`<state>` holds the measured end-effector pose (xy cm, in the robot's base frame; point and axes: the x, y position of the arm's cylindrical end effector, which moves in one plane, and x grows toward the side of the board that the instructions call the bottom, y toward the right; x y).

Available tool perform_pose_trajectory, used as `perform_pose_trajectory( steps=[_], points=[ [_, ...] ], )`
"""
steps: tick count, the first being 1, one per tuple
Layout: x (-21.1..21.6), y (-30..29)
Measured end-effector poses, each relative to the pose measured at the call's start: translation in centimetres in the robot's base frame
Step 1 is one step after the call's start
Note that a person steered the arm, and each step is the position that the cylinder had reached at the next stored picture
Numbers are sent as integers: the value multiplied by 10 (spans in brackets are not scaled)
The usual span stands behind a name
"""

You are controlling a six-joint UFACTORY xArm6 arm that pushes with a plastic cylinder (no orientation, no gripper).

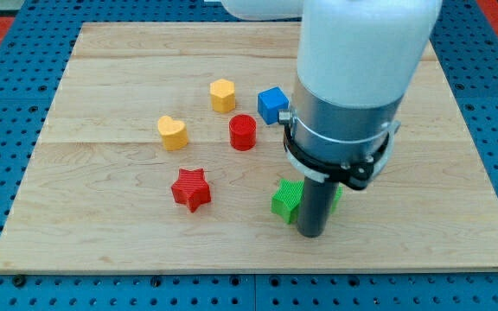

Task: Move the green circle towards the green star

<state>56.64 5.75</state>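
The green star [285, 199] lies near the view's bottom centre of the wooden board [102, 242]. My tip [312, 235] stands right against the star's right side, a little below it. A small sliver of green [336, 198] shows just right of the rod; it may be the green circle, but the rod and arm hide most of it. The arm's wide white and grey body covers the board above it.
A red star [190, 188] lies left of the green star. A red cylinder [243, 132], a yellow heart [172, 132], a yellow block [223, 95] and a blue cube [272, 104] lie higher up. The board's bottom edge is close below the tip.
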Motion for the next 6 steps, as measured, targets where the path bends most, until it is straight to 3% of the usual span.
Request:
perform_pose_trajectory(
  steps=[2,3,4,6],
  points=[
    [-23,-43],
    [26,40],
    [5,70],
    [-35,32]
  ],
)
